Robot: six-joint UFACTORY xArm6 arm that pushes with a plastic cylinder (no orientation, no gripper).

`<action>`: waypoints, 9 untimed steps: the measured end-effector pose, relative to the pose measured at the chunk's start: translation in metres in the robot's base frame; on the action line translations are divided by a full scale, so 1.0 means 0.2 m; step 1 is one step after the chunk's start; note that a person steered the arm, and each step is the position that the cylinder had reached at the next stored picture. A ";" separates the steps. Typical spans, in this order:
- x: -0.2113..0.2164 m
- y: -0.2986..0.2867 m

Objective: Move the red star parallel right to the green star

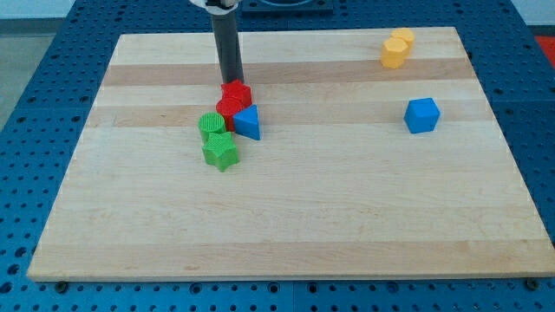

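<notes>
My tip (pixel 232 82) comes down from the view's top and touches the top edge of a red block (pixel 237 92). A second red block (pixel 228 108) sits against it just below-left. The upper of the two is the star. The green star (pixel 220 152) lies below them, at the bottom of the cluster. A green cylinder (pixel 211 125) sits just above the green star. A blue triangle block (pixel 248 122) touches the lower red block on its right. All of these are packed together left of the board's centre.
Two yellow blocks (pixel 397 48) sit together near the board's top right corner. A blue cube (pixel 421 114) stands alone at the right. The wooden board (pixel 347 217) rests on a blue perforated table.
</notes>
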State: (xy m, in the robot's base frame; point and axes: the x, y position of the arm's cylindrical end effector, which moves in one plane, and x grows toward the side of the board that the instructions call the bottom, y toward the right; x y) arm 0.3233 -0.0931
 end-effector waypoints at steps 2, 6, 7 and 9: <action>0.20 -0.11; 0.58 0.24; 0.66 0.37; 0.68 0.73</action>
